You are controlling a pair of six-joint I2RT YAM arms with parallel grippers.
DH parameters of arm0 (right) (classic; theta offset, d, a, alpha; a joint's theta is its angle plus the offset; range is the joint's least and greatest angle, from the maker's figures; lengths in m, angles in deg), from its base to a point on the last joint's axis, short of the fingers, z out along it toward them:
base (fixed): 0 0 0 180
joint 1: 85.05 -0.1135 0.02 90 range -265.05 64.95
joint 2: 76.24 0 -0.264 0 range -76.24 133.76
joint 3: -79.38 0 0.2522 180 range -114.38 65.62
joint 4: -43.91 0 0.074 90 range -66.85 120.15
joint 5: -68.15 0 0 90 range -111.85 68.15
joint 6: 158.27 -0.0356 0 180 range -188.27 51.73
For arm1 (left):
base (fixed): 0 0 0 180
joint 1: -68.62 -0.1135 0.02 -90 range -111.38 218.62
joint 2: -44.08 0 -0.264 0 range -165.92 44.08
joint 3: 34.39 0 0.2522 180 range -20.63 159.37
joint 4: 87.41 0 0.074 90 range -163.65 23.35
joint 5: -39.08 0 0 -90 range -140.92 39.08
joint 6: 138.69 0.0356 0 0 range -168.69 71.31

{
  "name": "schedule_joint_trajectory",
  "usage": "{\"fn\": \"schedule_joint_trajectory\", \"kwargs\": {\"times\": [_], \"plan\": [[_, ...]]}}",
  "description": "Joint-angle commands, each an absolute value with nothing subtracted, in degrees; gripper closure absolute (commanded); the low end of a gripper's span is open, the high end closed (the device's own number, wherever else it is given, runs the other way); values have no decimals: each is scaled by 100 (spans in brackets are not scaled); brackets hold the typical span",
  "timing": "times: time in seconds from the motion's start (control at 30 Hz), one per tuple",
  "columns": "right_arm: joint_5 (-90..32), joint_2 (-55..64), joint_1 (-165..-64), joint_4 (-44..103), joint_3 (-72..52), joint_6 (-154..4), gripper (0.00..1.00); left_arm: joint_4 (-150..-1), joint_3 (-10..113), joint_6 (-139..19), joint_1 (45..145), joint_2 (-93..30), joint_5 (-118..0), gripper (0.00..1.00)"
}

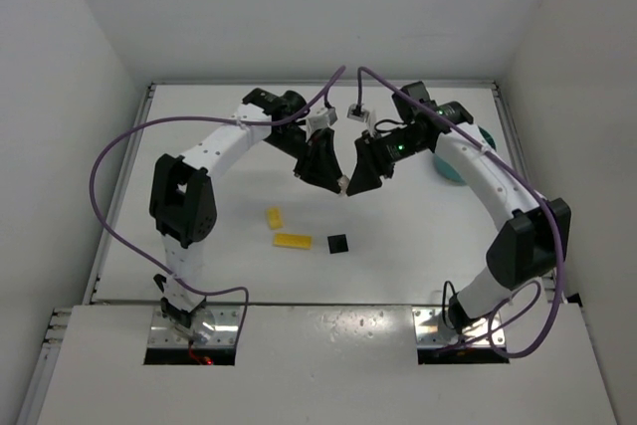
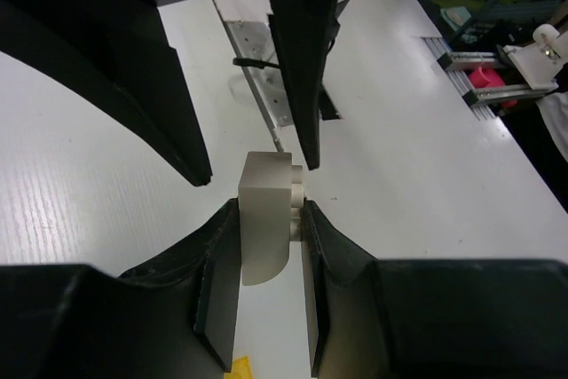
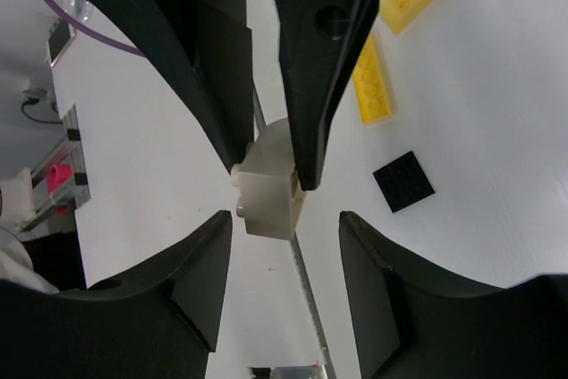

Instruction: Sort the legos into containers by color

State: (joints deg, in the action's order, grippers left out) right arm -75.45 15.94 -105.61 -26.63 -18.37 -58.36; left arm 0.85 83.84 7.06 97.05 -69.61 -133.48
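- Cream lego (image 2: 266,219): pinched in the left gripper (image 2: 268,250), jaws nearly closed on two opposite faces. It is held above the table (image 1: 199,196), left of the teal bowl (image 1: 451,174) in the overhead view, near it but not over it.
- Right gripper (image 3: 286,224): jaws roughly half open, holding nothing. The tips straddle the brick from the opposite side, and I see no contact.
- Looks like a left-to-right handover, since the bowl sits on the right's side.
- To do it well, the right should bite the brick's exposed end, beyond the left's fingertips. The brick is tiny, so finger clash is the main risk.
- Centre the brick between the right pads before closing. Off-centre contact will likely twist it out of the left's pinch.
- The right should clamp firm before the left lets go, or the brick drops.
- Two yellow legos (image 3: 373,86) and a black plate (image 3: 404,181) lie on the table, farther from the bowl than the handover point, unsorted.
- The bowl's compartments are mostly hidden, so I can't tell which one takes cream.
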Motion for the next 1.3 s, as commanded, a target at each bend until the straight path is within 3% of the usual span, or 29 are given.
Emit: {"fn": "schedule_joint_trajectory", "kwargs": {"times": [0.0, 0.2, 0.3, 0.63, 0.73, 0.97, 1.03, 1.1, 1.17, 1.2, 1.23, 1.27], "plan": [[-7546, 1481, -10746, -2619, -2025, -5606, 47, 89, 8590, 774, 9701, -6991, -14241, 68], [-7493, 1543, -10861, -2681, -2148, -5553, 47, 89, 8590, 774, 9701, -7044, -14241, 68], [-7493, 1543, -10914, -2681, -2201, -5553, 53, 89, 8590, 774, 9701, -7044, -14241, 68], [-7441, 1596, -11019, -2681, -2254, -5500, 84, 89, 8537, 774, 9701, -7044, -14241, 64], [-7388, 1596, -11072, -2681, -2254, -5448, 91, 89, 8484, 774, 9701, -7044, -14241, 56], [-7019, 1333, -11020, -2742, -2114, -5395, 93, 89, 8484, 713, 9552, -7113, -13758, 6], [-6879, 1227, -10966, -2742, -2043, -5395, 93, 28, 8589, 520, 9376, -7175, -13461, 0], [-6529, 1087, -10914, -2690, -1990, -5395, 93, -559, 8503, -432, 9149, -7176, -13214, 0], [-6360, 946, -10914, -2689, -1833, -5474, 93, -2592, 8187, -1943, 9025, -6835, -12312, 0], [-6168, 893, -10853, -2602, -1832, -5552, 93, -3610, 7385, -3709, 8972, -6528, -11724, 0], [-6088, 893, -10852, -2541, -1745, -5622, 93, -4517, 6881, -4179, 8971, -6142, -10526, 0], [-5939, 814, -10782, -2540, -1675, -5623, 94, -5561, 6458, -4323, 8971, -5469, -10132, 0]]}}
